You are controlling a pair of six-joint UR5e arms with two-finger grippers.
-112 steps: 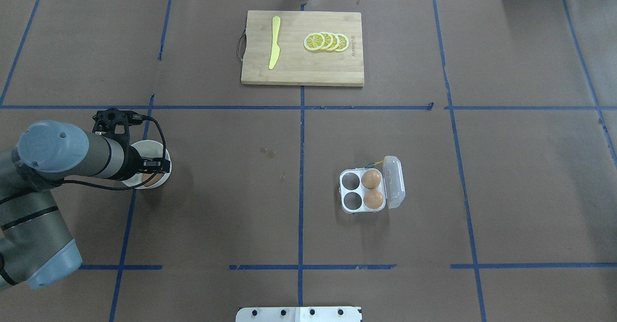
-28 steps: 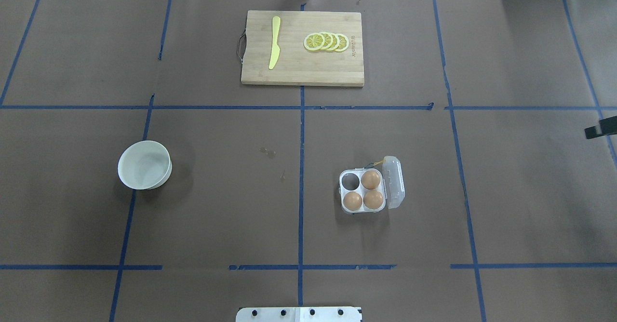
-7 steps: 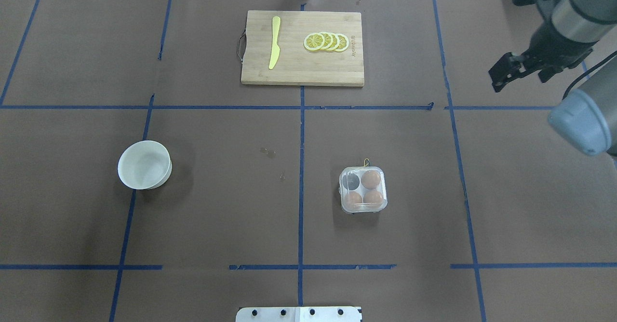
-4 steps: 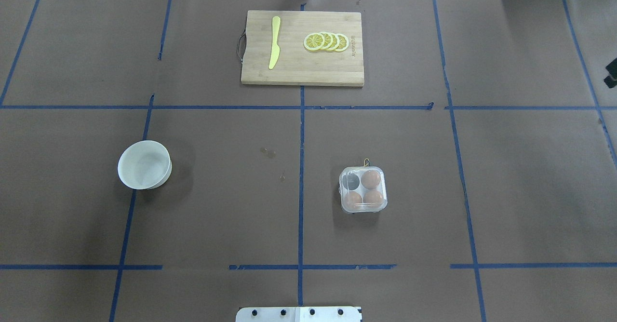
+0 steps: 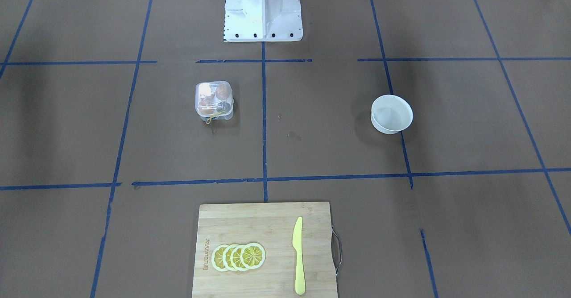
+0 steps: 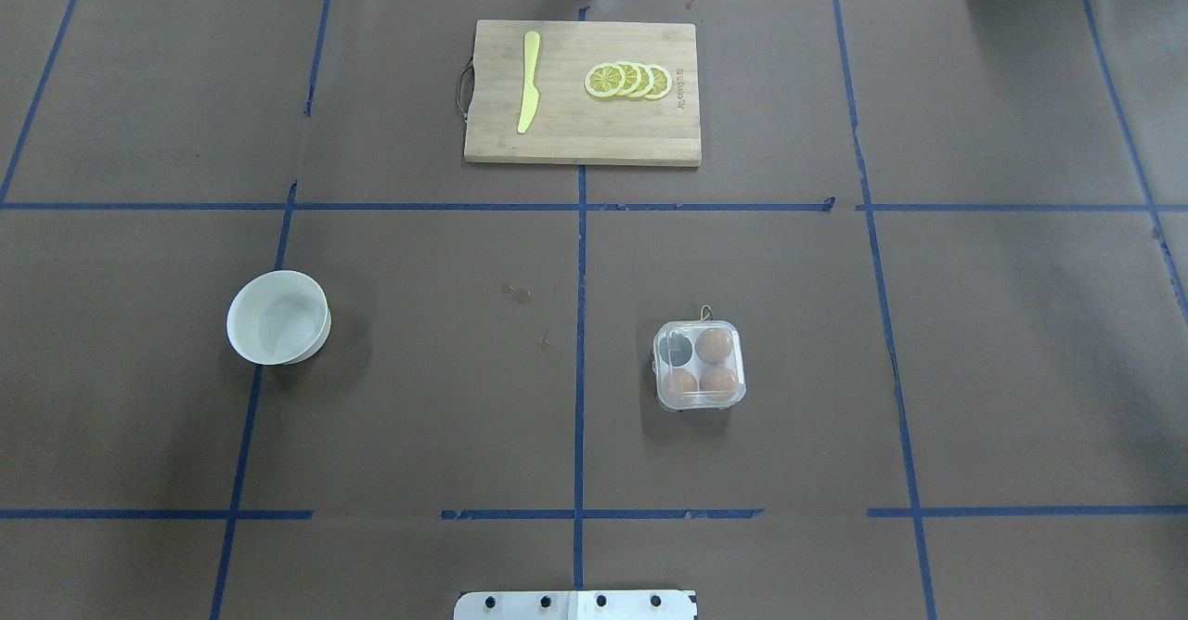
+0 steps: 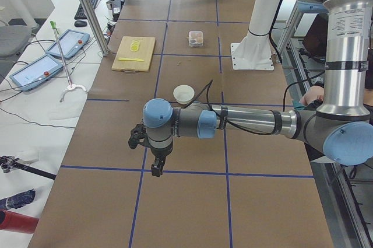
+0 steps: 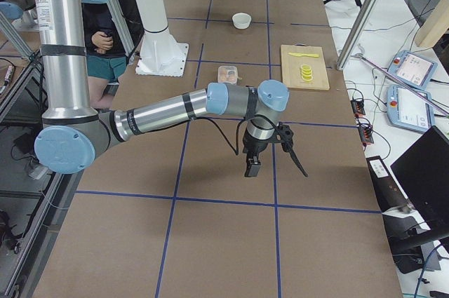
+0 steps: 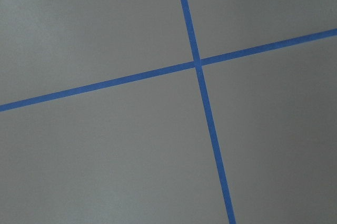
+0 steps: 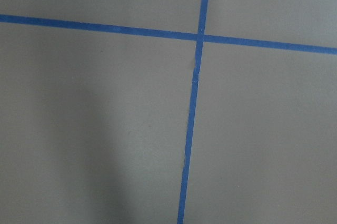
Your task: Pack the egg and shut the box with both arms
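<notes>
**Position.** The box (image 6: 699, 365) stands on the surface (image 6: 418, 416) just right of the centre tape line, with its clear lid down over the cups. It holds 3 eggs. The egg (image 6: 680, 384) sits in the cup nearest the robot, on the robot's left. The 4th cup holds none.

**Tools.** The left tool (image 7: 156, 169) and right tool (image 8: 251, 168) hang over the taped surface, well apart from the box. They show only in the side views, and both are released.

**Judgement.** Packing and closing appear done. Only the retreat remains: keep both arms clear of the box and confirm the lid seats flush. The latch cannot be made out.
</notes>
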